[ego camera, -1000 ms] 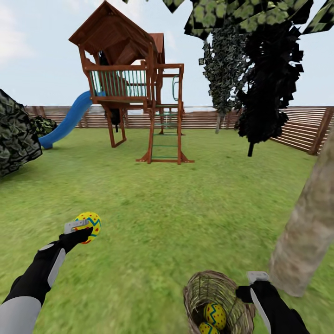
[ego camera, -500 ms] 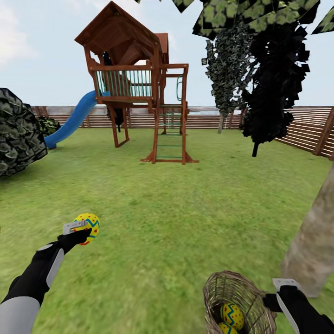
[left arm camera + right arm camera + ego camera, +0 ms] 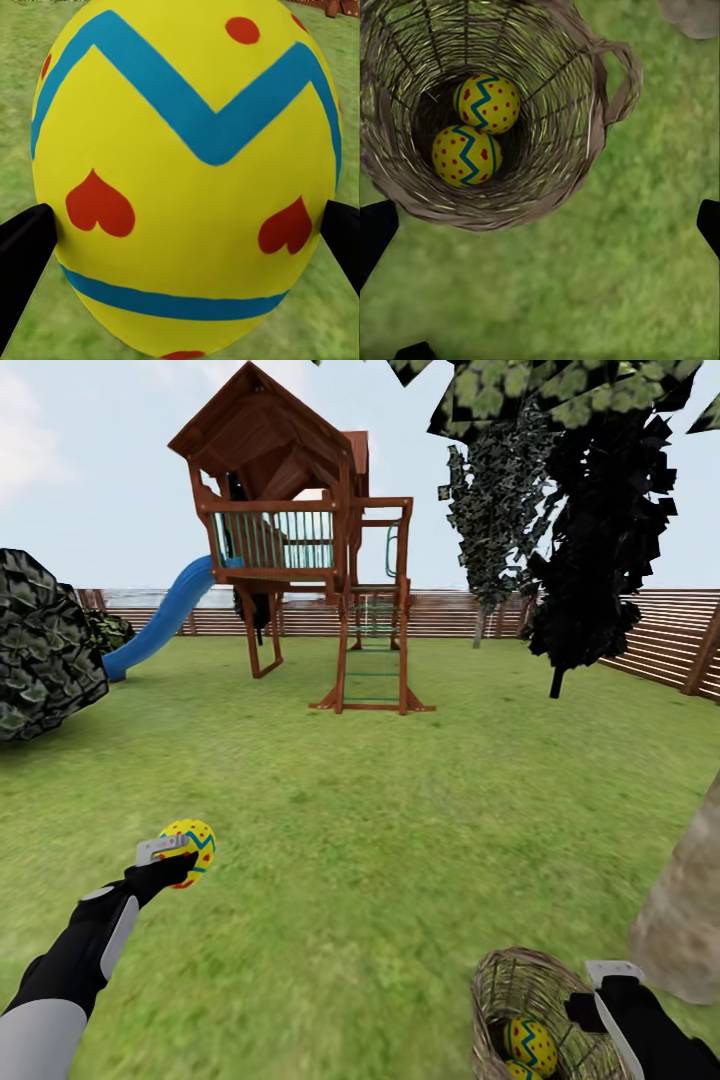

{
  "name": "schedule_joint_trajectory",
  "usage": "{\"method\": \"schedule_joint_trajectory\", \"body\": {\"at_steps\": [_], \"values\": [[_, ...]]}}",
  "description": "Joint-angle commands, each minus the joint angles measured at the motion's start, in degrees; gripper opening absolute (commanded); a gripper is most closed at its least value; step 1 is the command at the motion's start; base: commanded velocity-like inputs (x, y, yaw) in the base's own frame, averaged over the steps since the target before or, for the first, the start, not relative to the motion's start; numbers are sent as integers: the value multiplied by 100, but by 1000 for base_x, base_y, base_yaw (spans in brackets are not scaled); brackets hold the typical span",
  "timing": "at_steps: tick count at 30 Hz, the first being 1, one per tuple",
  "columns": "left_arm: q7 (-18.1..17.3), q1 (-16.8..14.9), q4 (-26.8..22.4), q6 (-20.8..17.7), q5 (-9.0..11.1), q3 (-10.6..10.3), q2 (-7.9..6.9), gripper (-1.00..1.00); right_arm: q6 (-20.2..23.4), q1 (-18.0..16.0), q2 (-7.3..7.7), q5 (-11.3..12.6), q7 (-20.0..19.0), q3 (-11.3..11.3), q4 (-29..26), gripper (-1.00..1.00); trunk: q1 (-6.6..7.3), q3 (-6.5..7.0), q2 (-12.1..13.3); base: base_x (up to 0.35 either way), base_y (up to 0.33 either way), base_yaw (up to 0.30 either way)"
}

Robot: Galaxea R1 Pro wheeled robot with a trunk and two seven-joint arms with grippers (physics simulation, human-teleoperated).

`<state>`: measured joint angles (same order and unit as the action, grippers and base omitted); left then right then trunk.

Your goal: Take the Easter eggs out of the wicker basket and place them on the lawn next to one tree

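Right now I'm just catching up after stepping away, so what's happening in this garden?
A two-armed robot is at work by a wicker basket of Easter eggs. Its left claw is shut on one egg, held above the lawn. Two eggs lie in the basket, beside a pale tree trunk. The right claw hovers open by the basket's rim.

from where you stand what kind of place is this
Most likely a fenced back garden with a children's play area: a wide lawn, a wooden playset with a blue slide, and a brown slatted fence behind. A pale tree trunk stands at the right.
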<state>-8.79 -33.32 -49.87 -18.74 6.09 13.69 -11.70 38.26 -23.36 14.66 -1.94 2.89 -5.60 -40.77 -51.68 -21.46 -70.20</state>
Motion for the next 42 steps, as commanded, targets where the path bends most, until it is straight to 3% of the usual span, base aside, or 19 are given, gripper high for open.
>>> {"method": "schedule_joint_trajectory", "body": {"at_steps": [1, 10, 11, 13, 15, 16, 18, 20, 26, 32, 38, 42], "values": [[-18, -5, -5, -42, 59, 16, 1, -100, 32, -2, -2, -18, 1, -9, -10, 100, -2, -7, -4, 249, 232, 0], [-18, 1, -5, -42, 55, 11, 8, -100, 53, -5, 3, -30, 3, -14, -5, 100, -2, -7, -4, 300, 148, 0], [-18, -1, -5, -42, 54, 11, 9, -100, 162, -5, 11, -54, 6, -9, 1, 100, -2, -7, -4, 310, 18, 0], [-18, -1, -5, -42, 49, 5, 15, -100, 977, -4, 43, -82, 12, -8, -5, 100, -2, -7, -4, 310, 5, 0], [3, -2, -5, -42, 43, -7, 23, -100, 1345, -2, 57, -111, 30, 0, 203, 100, -2, -7, -4, 310, 1, 0], [23, 0, -5, -42, 43, -14, 25, -100, 1319, -2, 71, -111, 33, -10, 499, 100, -2, -7, -4, 310, 0, 0], [46, 0, -3, -42, 39, -27, 33, -100, 803, -3, 101, -110, 25, -14, 1109, 100, -2, -7, -4, 309, 0, 0], [51, -1, 39, -42, 41, -35, 35, -100, 567, -4, 79, -92, 14, 8, 1248, 100, -2, -7, -4, 297, 0, 0], [50, -4, 74, -51, 42, -41, 53, -100, 762, -3, 45, -43, 0, 17, 1260, 100, -2, -7, -4, 161, 0, 0], [52, 0, 89, -45, 42, -41, 88, -100, 757, -2, 106, -24, 1, -27, 912, 100, -2, -7, -4, 3, 0, 0], [52, 0, 200, -42, 33, -41, 95, -100, 744, -2, 57, -26, 3, -20, 904, 100, -2, -7, -4, 0, 0, 0], [52, -1, 203, -42, 31, -41, 224, -100, 744, -2, 48, -26, 1, -20, 904, 100, -2, -7, -4, -80, 0, 0]]}}
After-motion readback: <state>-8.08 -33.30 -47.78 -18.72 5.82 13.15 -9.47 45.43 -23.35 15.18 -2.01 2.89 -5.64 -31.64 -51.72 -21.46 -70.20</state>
